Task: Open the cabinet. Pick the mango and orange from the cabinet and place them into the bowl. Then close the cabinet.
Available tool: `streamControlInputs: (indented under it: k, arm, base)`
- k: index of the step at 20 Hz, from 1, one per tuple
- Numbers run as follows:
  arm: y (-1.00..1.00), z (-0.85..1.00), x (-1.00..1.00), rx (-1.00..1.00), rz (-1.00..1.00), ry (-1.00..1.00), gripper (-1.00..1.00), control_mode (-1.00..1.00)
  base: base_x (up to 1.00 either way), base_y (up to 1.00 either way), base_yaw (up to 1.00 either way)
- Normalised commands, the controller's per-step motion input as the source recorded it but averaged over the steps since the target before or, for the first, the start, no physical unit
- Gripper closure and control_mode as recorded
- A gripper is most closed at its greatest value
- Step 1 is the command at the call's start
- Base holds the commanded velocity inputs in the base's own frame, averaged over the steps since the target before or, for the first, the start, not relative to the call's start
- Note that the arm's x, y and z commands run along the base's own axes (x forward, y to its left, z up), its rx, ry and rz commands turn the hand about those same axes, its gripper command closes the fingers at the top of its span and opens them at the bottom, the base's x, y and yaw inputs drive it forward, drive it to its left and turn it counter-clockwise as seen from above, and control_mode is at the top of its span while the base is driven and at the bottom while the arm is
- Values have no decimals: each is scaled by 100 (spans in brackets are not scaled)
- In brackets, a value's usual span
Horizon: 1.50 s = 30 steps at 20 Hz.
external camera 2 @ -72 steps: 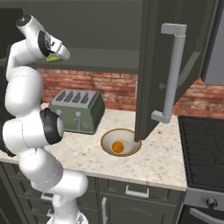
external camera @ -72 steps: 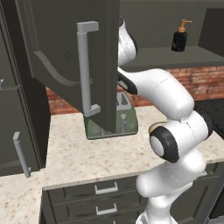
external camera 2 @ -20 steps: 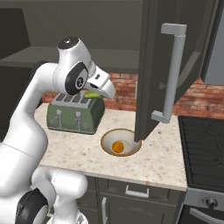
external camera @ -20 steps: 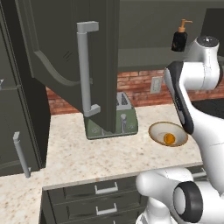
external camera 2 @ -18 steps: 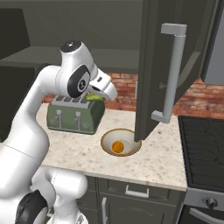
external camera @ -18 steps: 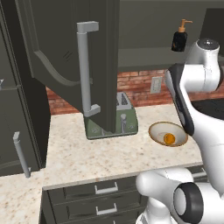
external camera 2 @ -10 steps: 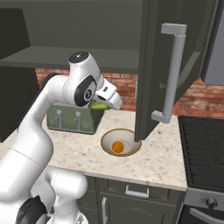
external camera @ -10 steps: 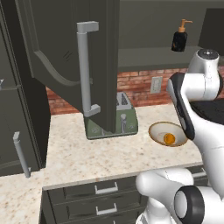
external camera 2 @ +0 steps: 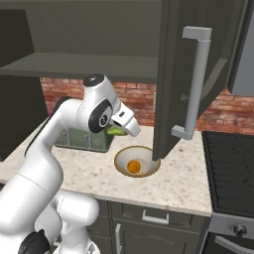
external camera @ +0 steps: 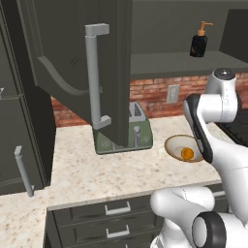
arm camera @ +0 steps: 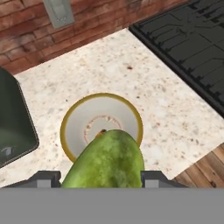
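No readable text, label or number shows anywhere.

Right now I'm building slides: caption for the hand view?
Gripper holding the mango above the bowl on the counter.

base views: rear left/right | shared: bowl (external camera: 177, 145) | hand view: down, close

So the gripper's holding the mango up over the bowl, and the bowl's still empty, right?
Not quite: the bowl isn't empty. The right base view shows the orange already lying in it. The rest stands: the gripper holds the mango above the bowl, as the hand view shows.
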Motion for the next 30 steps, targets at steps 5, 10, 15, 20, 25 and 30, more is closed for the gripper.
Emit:
streamControlInputs:
  k: [5, 10, 15, 20, 25, 30]
  arm:
    - [-1, -35, 10, 0, -5, 1, 100, -100]
    - [-5, -29, 7, 0, -5, 3, 100, -100]
    - [-6, -28, 5, 0, -5, 2, 100, -100]
    - [-7, -22, 9, 0, -4, 3, 100, -100]
    - [-9, -15, 7, 0, -3, 6, 100, -100]
    - [-4, -16, 10, 0, -4, 6, 100, -100]
  base:
    - [0, 0, 0]
    - [0, 0, 0]
    - [0, 0, 0]
    - [0, 0, 0]
    - [0, 0, 0]
    - [0, 0, 0]
